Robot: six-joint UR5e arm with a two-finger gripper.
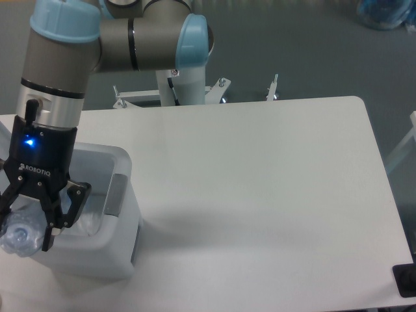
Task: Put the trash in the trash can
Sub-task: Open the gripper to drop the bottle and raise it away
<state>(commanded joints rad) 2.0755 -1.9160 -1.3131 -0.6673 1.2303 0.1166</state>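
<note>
The trash can (122, 259), a white bin with a grey latch strip (117, 194) on its rim, stands at the table's front left. My gripper (26, 224) hangs over the bin's left part, tilted well away from straight down. It is shut on the trash, a clear bluish plastic bottle (18, 235) that lies between the fingers at the frame's left edge. Something pale and crinkled (88, 220) shows inside the bin to the right of the fingers; I cannot tell what it is. The gripper body hides the rest of the bin's inside.
The arm's white pedestal (182, 78) rises behind the table's far edge. A black object (405, 279) sits at the table's front right corner. A bluish bundle (385, 13) lies on the floor at the top right.
</note>
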